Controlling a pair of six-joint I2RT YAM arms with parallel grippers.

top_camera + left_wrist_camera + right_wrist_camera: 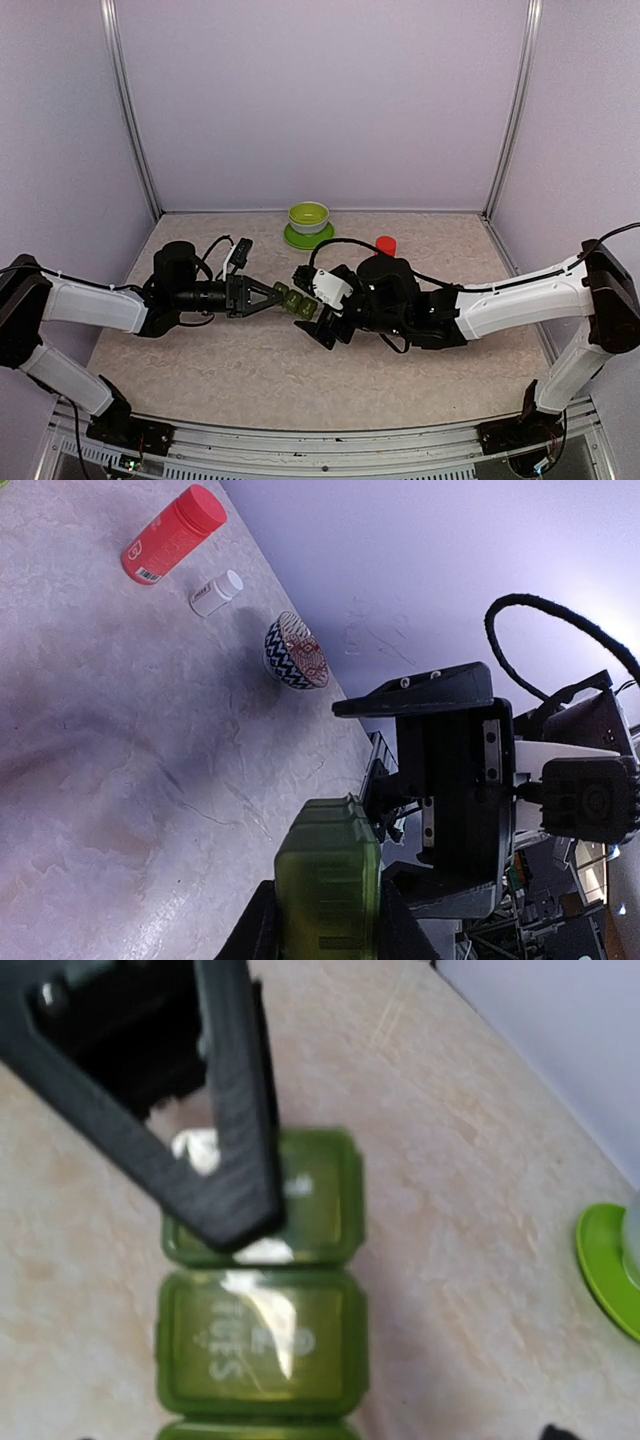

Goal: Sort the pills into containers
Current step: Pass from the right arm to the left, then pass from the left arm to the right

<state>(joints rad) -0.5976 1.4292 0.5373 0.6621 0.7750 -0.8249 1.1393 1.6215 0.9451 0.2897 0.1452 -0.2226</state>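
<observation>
From above, two arms meet over the middle of the table. One dark green strip of three joined lidded cells sits between them, in front of one lime bowl on one saucer. One red bottle shows behind the right arm. The left gripper is clamped on the strip's left end. The right gripper is at the other end.

At the left wrist, the strip is pinched between both fingers. It looks translucent olive. It is held clear of the table. Beyond it are the red bottle, one white bottle and one patterned bowl.

At the right wrist, two whole cells and the edge of a third show. Their lids are glossy rounded squares, and the middle one reads "TUES". The right fingers appear only as dark slivers at the bottom corners, spread wide of the strip.
</observation>
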